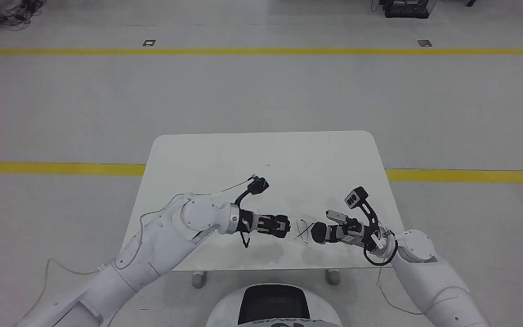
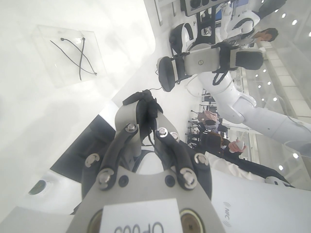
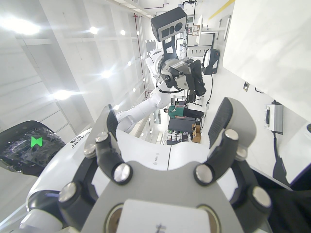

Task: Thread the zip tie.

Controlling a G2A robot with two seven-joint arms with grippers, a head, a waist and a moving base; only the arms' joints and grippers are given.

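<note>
zip ties (image 2: 82, 56): none threaded, job looks unstarted to me, w/ pick-up, lining tail to head, feed-thru & pull all left to do. white table (image 1: 245, 155) carries, near its robot-side edge, a clear tray (image 2: 63, 73) w/ the two claws facing each other close on either side: left gripper (image 1: 285, 226) has fingers pressed together on nothing, right gripper (image 1: 315, 233) has fingers wide apart, also empty. on the tray the 3 black ties lie loose, crossed in an x, unlooped, tails free, none touched by a claw.
</note>
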